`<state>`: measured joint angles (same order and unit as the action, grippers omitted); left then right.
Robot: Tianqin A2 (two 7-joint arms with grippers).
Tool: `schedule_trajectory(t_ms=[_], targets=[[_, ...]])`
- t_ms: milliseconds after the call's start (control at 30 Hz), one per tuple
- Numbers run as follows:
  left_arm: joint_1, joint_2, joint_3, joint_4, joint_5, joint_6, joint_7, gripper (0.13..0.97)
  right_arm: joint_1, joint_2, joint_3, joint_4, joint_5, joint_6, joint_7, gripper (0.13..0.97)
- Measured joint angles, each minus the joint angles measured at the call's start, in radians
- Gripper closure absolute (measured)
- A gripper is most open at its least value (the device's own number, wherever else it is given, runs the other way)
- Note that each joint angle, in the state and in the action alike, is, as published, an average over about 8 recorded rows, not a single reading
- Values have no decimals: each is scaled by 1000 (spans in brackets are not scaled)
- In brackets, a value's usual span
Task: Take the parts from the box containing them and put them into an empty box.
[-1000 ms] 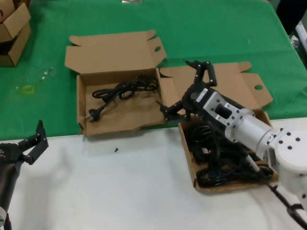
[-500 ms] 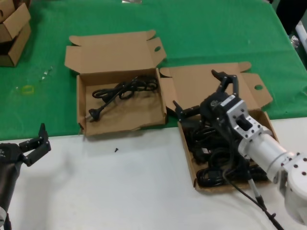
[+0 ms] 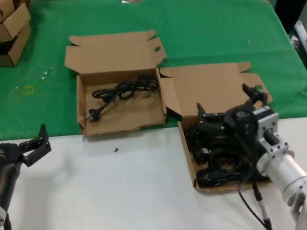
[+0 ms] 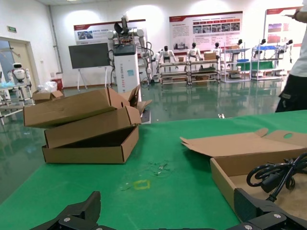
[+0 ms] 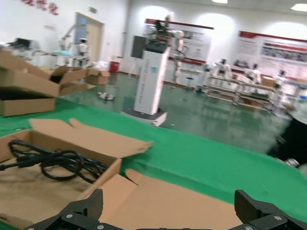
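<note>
Black cables (image 3: 218, 155) fill the right box (image 3: 188, 155) on the desk (image 3: 120, 187). Right gripper (image 3: 229, 106) hovers just above them, spread wide, holding nothing. Left box (image 3: 82, 112) holds one cable (image 3: 122, 90). Left gripper (image 3: 36, 143), also wide, waits at the desk's left edge.

Table (image 3: 120, 187), green cloth (image 3: 216, 33) behind, bears two open boxes (image 3: 120, 103) (image 3: 192, 158), perhaps touching.
</note>
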<state>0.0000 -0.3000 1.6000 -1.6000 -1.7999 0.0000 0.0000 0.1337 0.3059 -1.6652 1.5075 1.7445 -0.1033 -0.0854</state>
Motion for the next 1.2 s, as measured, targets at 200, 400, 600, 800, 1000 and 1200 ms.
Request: schedule_trajectory(t_ms=[200, 400, 600, 800, 1000, 1200], targets=[[0, 0, 0, 0, 0, 0, 0, 132, -68, -3, 33, 47, 28, 52, 43, 129], [0, 0, 0, 0, 0, 0, 0, 132, -102, -5, 50, 71, 42, 79, 65, 129], [0, 0, 0, 0, 0, 0, 0, 132, -104, -5, 51, 72, 43, 81, 67, 129], [0, 0, 0, 0, 0, 0, 0, 132, -105, -5, 51, 72, 43, 81, 67, 129], [0, 0, 0, 0, 0, 0, 0, 132, -105, -5, 51, 72, 43, 81, 67, 129], [0, 0, 0, 0, 0, 0, 0, 132, -105, -5, 51, 72, 43, 81, 67, 129]])
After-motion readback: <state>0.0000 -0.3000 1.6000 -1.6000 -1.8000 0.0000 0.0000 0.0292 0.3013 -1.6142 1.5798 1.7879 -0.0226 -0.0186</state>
